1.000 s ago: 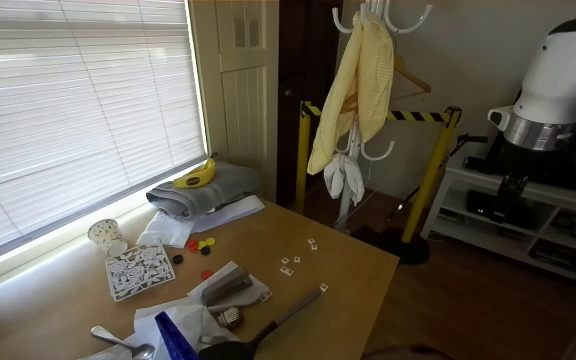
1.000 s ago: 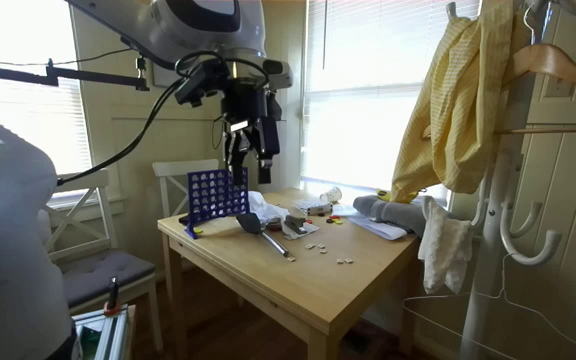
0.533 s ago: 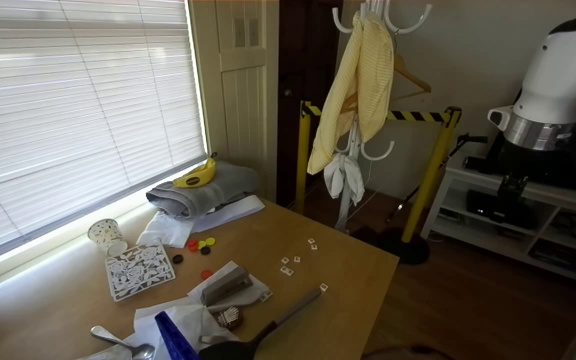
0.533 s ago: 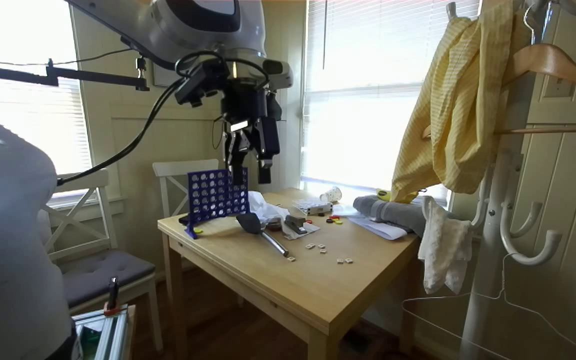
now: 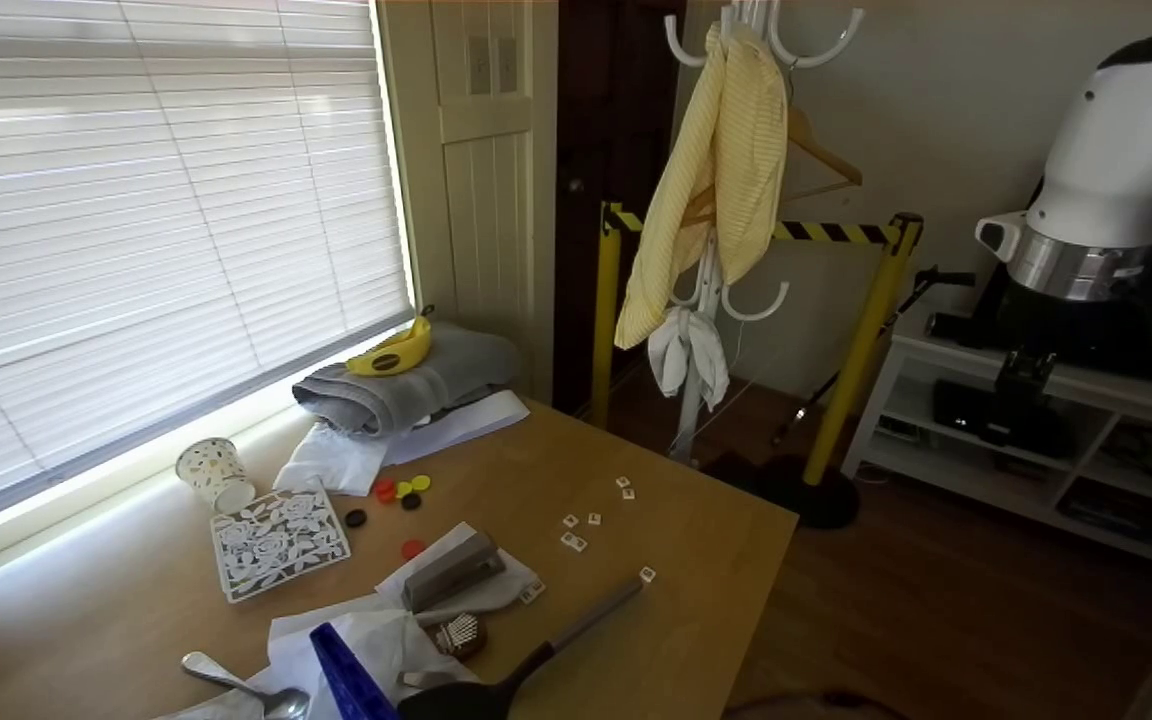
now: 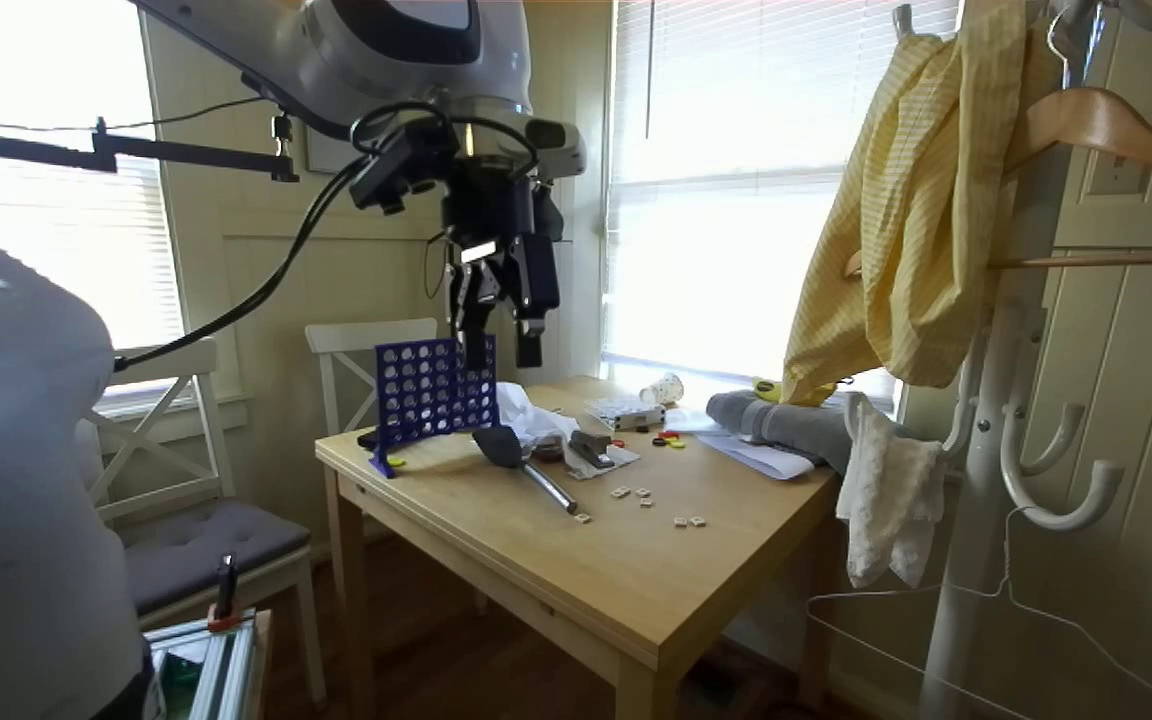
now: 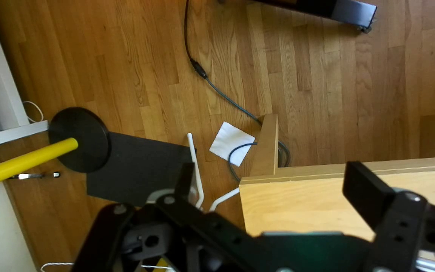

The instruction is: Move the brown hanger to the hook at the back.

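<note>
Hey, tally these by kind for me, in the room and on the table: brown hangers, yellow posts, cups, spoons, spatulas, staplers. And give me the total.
Brown hanger: 1
Yellow posts: 2
Cup: 1
Spoon: 1
Spatula: 1
Stapler: 1
Total: 7

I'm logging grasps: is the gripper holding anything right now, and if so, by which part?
Nothing is held: the gripper is open, its jaws apart with nothing between them. The brown hanger hangs on the coat rack, clear of the gripper.

The hanger (image 6: 1096,120) is brown, the garment (image 5: 751,150) yellow (finely striped), the gripper (image 6: 503,351) black.
</note>
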